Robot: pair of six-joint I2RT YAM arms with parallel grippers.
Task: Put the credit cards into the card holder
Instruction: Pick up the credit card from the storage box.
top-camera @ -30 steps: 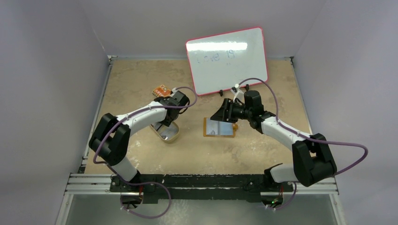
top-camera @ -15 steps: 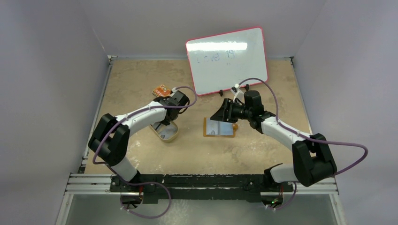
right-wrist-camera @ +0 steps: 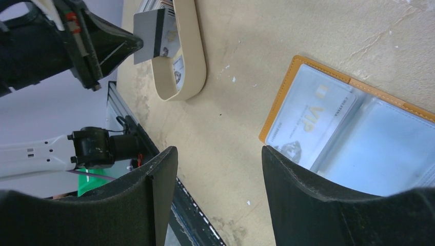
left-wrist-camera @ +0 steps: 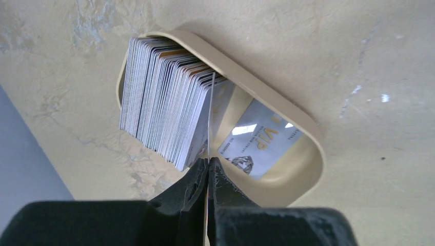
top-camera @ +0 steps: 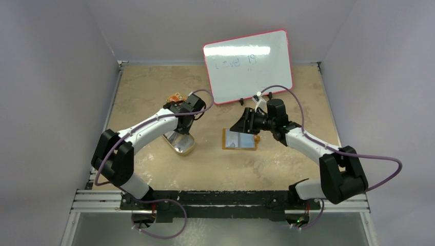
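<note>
Left claw (left-wrist-camera: 208,171): clenched on a single credit card (left-wrist-camera: 211,115), pinched by one edge and held edge-on above the tan dish (left-wrist-camera: 308,169), presumably so it can travel to the holder.
Tan dish: card stack (left-wrist-camera: 156,105) upright at one end, loose card (left-wrist-camera: 259,141) lying flat at the other. The rim is low and there is open room overhead.
Card holder (top-camera: 240,139): spread open on the surface (top-camera: 215,169), right of the dish and well apart from it. A pocketed card (right-wrist-camera: 310,120) fills one sleeve; the neighbouring sleeve looks vacant.
Right claw (right-wrist-camera: 218,159): released, grasping nothing, poised over the holder, likely to steady it.
</note>
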